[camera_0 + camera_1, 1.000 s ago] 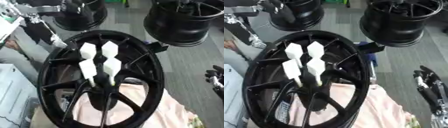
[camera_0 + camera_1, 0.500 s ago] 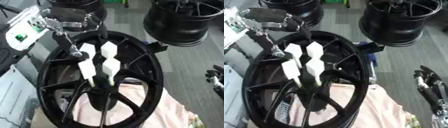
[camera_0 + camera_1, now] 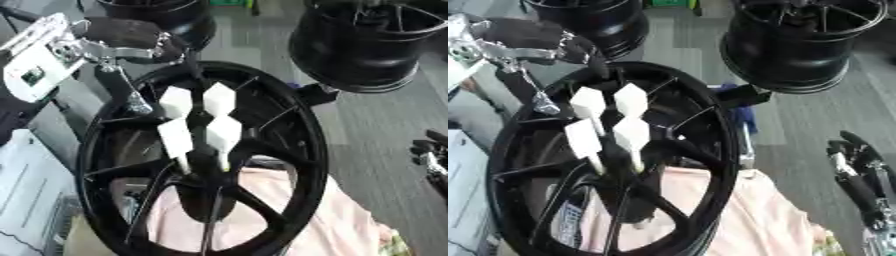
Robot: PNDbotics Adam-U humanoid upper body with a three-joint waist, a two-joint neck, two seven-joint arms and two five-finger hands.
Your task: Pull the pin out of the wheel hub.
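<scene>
A large black wheel hub (image 3: 308, 145) lies tilted in the middle of the view. Several white block-headed pins (image 3: 220, 134) stand clustered in its centre. My left hand (image 3: 131, 35) comes in from the upper left, black with silver joints, and is open. One of its fingers (image 3: 185, 64) reaches over the upper rim, and the thumb (image 3: 133, 102) points down inside the rim, just left of the pins. It touches no pin. My right hand (image 3: 857, 175) rests open at the lower right edge, well away from the wheel.
Two more black wheels stand behind, one at upper right (image 3: 376, 45) and one at upper left (image 3: 171, 15). A pink cloth (image 3: 293, 210) lies under the hub's lower part. A grey-white case (image 3: 26, 200) sits at lower left, and a blue object (image 3: 741, 117) beside the right rim.
My left hand has come in from the upper left edge to hang over the wheel's upper-left rim, close to the pins. The pins and my right hand have stayed put.
</scene>
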